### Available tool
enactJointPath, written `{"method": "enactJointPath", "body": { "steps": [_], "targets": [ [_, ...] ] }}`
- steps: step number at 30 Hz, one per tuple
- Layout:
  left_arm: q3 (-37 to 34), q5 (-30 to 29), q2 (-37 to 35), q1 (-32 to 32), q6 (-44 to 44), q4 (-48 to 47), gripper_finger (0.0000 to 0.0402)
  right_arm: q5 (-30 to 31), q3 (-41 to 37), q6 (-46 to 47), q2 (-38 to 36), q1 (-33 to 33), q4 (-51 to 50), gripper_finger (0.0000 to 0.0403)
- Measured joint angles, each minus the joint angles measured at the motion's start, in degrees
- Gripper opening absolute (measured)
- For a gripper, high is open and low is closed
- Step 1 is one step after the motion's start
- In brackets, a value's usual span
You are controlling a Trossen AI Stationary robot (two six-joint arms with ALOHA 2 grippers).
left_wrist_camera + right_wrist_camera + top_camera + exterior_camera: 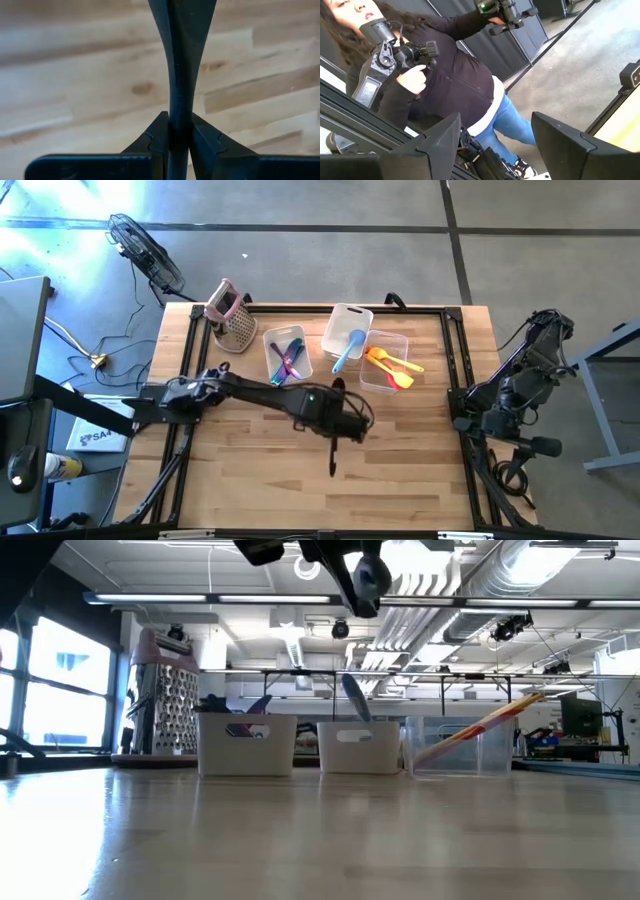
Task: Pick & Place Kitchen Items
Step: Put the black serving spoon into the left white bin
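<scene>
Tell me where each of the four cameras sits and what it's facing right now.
High view: overhead, straight down; left arm over the table, left gripper holding a black utensil, right gripper parked off the edge.
Low view: tabletop height, facing three tubs and a grater.
Left wrist view: down at bare wood, fingers clamping the utensil.
Right wrist view: off-table at a person.
High and low views share tubs and grater.

high: straight down | low: tabletop level | wrists: close, forward | high/low share tubs [345, 330]
</scene>
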Motion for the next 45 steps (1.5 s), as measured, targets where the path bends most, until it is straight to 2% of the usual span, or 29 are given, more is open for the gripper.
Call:
{"method": "enactJointPath", "body": {
  "steps": [3,10,16,25,29,35,45],
  "targets": [
    [0.7,-0.5,-1.2,1.7,3.8,-1.5,0.004,0.3,0.0,0.0,-0.2,0.0,-0.3,0.0239],
    [0.7,0.2,-3.5,8.3,17.5,-1.2,0.004,5.8,0.0,0.0,-0.6,0.0,-1.2,0.0239],
    [0.7,5.8,-4.0,15.9,29.6,-1.3,0.004,11.8,0.0,0.0,-0.8,0.0,-1.1,0.0239],
    [0.7,15.6,-4.0,26.2,42.0,-1.2,0.004,23.3,0.0,-1.9,-4.0,-0.2,-1.1,0.0239],
    [0.7,20.5,-4.0,30.8,46.8,-1.2,0.004,27.2,0.0,-1.8,-4.5,-0.2,-1.2,0.0239],
    [0.7,23.8,-4.0,37.0,52.3,-1.2,0.004,32.2,0.0,-1.7,-4.2,-0.2,-1.5,0.0239],
    [0.7,31.1,-2.8,42.8,59.2,-0.1,0.004,44.1,0.0,-4.7,-4.0,-0.2,-1.6,0.0239]
  ]
}}
